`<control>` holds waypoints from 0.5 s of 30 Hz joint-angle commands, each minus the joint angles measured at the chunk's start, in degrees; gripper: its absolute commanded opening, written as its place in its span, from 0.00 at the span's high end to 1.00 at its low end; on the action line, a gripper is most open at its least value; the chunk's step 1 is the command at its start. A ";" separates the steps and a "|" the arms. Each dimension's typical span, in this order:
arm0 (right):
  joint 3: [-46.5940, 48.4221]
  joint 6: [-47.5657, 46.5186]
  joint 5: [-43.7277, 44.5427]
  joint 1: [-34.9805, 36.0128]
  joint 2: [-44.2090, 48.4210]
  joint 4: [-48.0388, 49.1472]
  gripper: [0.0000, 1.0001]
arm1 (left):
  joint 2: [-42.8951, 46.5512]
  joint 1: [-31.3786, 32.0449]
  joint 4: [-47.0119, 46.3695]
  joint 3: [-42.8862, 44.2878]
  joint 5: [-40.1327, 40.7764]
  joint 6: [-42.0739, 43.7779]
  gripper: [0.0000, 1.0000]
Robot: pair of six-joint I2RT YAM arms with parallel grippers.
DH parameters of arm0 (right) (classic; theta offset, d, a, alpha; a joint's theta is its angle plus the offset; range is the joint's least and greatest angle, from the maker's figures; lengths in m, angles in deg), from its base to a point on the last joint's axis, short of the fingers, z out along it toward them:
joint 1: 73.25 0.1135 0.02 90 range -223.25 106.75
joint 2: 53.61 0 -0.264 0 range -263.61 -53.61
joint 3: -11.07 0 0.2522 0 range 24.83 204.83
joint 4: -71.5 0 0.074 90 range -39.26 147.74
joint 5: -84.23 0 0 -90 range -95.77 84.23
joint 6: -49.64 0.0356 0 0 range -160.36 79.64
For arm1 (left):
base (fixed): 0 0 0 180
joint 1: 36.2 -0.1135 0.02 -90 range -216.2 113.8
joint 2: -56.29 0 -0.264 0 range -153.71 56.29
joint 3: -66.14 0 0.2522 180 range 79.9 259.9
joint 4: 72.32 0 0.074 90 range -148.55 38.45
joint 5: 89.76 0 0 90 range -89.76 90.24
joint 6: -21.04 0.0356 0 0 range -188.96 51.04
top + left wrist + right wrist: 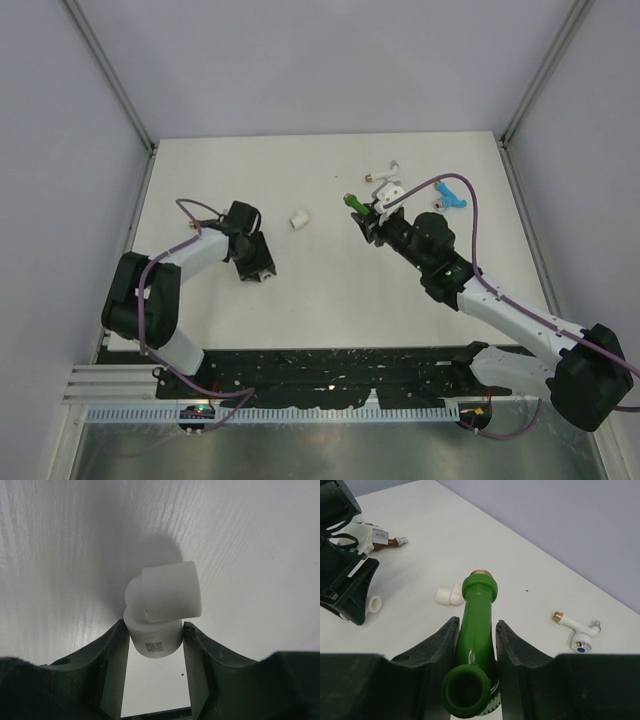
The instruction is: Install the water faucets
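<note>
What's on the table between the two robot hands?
A small white pipe fitting, between left gripper and right gripper; the top view shows it.

The left arm (190,250) bends out from its base and folds at the wrist, so the left gripper (257,270) points downward, jaws opening around a white elbow fitting (165,602). The right arm (505,308) stretches well above the table and diagonally inward, and the right gripper (370,218) clamps the green faucet (479,605) between both fingers.
</note>
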 commanded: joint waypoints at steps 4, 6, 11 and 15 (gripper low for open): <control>0.46 0.21 -0.73 0.03 2.14 4.38 0.95 | 3.08 2.02 -5.91 -0.92 -3.71 -6.89 0.41; 0.46 0.21 -0.81 0.03 2.14 4.47 0.95 | 3.96 2.72 -7.14 -1.36 -4.24 -8.29 0.39; 0.37 0.39 -1.08 0.03 1.97 4.47 0.95 | 4.76 4.83 -10.82 -2.06 -6.43 -12.51 0.36; 0.55 0.30 -1.17 0.03 1.88 4.39 0.95 | 3.97 6.68 -13.11 -1.28 -6.70 -13.40 0.36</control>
